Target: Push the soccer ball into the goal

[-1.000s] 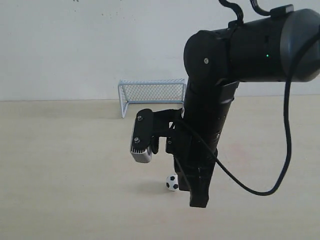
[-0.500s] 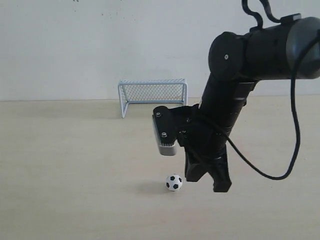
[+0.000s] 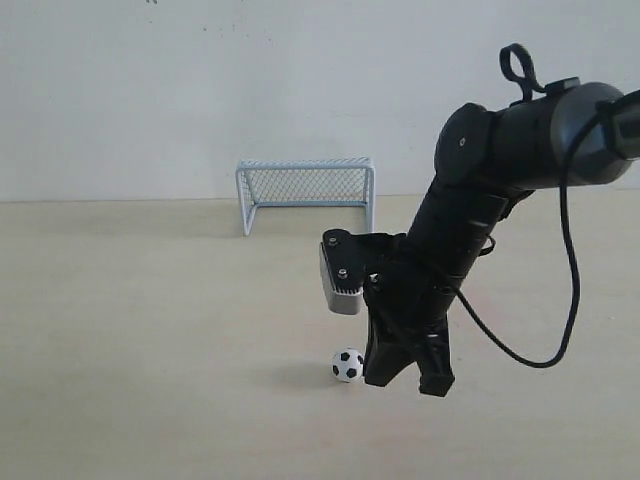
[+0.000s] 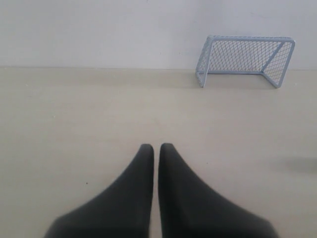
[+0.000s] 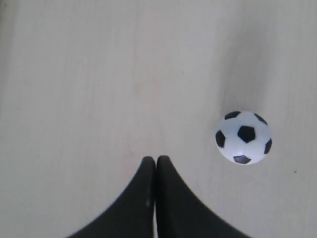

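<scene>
Soccer ball [image 3: 347,364] sits on the counter [image 3: 150,330] just beside the right end effector [image 5: 156,159], jaws pressed together, goal [image 3: 305,162] well apart. Likely light and free-rolling: nudge gently on its far-from-goal side.

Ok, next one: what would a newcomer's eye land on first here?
The big black right arm dominates the exterior view, its shut right gripper hanging low beside the tiny soccer ball on the pale table. Far behind, against the white wall, stands the small netted goal.
</scene>
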Action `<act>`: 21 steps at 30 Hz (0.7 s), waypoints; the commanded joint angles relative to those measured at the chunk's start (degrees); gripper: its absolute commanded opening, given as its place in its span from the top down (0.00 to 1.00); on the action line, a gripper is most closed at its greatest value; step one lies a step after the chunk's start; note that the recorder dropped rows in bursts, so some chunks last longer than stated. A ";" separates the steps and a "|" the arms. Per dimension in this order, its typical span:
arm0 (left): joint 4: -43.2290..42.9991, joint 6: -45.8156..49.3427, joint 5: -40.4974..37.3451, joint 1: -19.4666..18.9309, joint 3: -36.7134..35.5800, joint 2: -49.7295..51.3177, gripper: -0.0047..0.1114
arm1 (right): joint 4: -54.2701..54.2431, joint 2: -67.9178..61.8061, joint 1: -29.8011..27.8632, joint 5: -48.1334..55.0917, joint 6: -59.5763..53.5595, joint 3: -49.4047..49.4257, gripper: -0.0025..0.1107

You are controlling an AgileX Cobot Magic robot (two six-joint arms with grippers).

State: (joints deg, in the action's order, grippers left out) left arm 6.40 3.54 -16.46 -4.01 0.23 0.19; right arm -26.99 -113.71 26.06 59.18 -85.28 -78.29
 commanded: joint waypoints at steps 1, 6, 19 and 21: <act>-0.23 -0.58 -0.07 -0.13 -0.23 -0.19 0.92 | -0.68 -0.13 0.08 -0.23 3.39 -0.98 0.98; -0.23 -0.58 -0.07 -0.13 -0.23 -0.19 0.92 | 1.94 -0.13 2.77 -1.29 6.14 -1.27 0.98; -0.23 -0.58 -0.07 -0.13 -0.23 -0.19 0.92 | 17.72 -9.57 8.40 10.79 23.88 -18.37 0.98; -0.23 -0.58 -0.07 -0.13 -0.23 -0.19 0.92 | 17.84 -10.31 8.40 10.79 23.98 -18.37 0.98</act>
State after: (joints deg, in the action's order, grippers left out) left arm 6.40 3.54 -16.46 -4.01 0.23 0.19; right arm -9.35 -123.67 34.36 69.55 -61.34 -96.22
